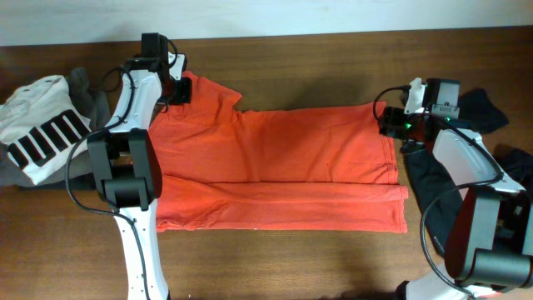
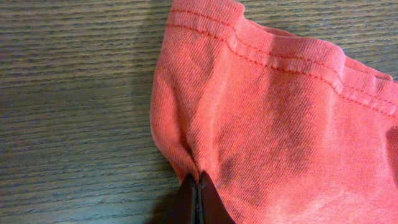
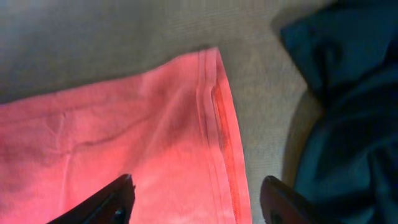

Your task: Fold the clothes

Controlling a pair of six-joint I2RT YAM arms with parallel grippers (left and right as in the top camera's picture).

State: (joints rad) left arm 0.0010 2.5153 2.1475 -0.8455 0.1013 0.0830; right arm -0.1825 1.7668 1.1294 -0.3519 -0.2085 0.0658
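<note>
- Well, the orange T-shirt lies flat in the middle of the wooden table. Its long axis runs left to right.
- Its stitched bottom hem points to the right, and a sleeve sticks out at the far left corner.
- A straight crease runs along the shirt's length, a little nearer than its middle.
- The left gripper is down on that far left sleeve. From the left wrist, its fingertips are pressed together with a pinch of orange cloth between them, and the sleeve's double-stitched edge is beyond.
- The right gripper sits at the shirt's far right corner. From the right wrist, its two fingers stand wide apart, holding nothing, with the hem corner lying between and beyond them.
- A dark garment is crumpled just beside the hem on the right, filling the right edge of the right wrist view.
- At the far left of the table lies a white garment with a row of black bars printed on it. No lettering on it is legible.
- A grey garment is bunched just behind the white one.
</note>
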